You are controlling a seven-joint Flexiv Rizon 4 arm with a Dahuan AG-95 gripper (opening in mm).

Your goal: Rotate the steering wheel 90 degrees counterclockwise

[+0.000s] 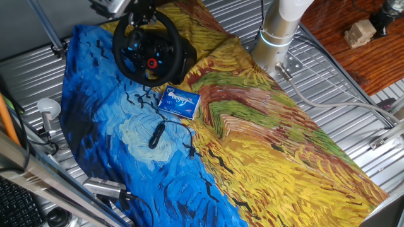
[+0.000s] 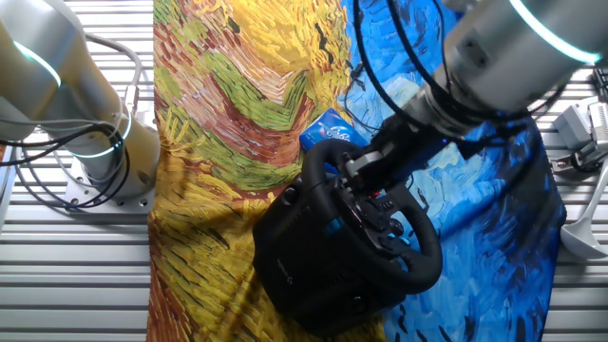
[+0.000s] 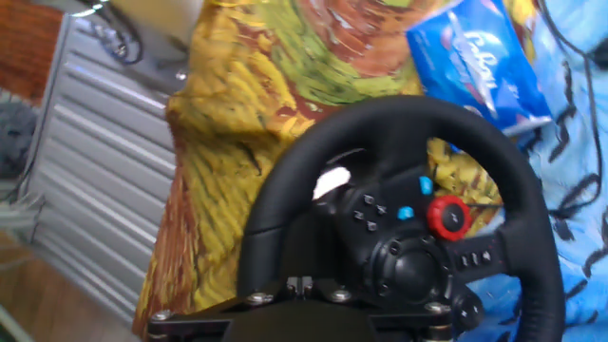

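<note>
Looking along the claw (image 2: 366, 171), you see it sitting at the rim of the steering wheel (image 1: 150, 46), which stands where yellow meets blue on the painted cloth (image 1: 284, 145) on the surface. Rim contact gives you leverage for turning. Whether it is clamped, you cannot tell. The blue packet (image 1: 178, 101) lies just beside the base.

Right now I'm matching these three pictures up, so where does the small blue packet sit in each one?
One fixed view: the blue packet lies centre-left on the cloth, just below the steering wheel.
The other fixed view: only a part of the packet shows, upper middle, behind the wheel's rim.
Hand view: top right, beyond the rim.
Shared landmark: the wheel's red knob.
</note>
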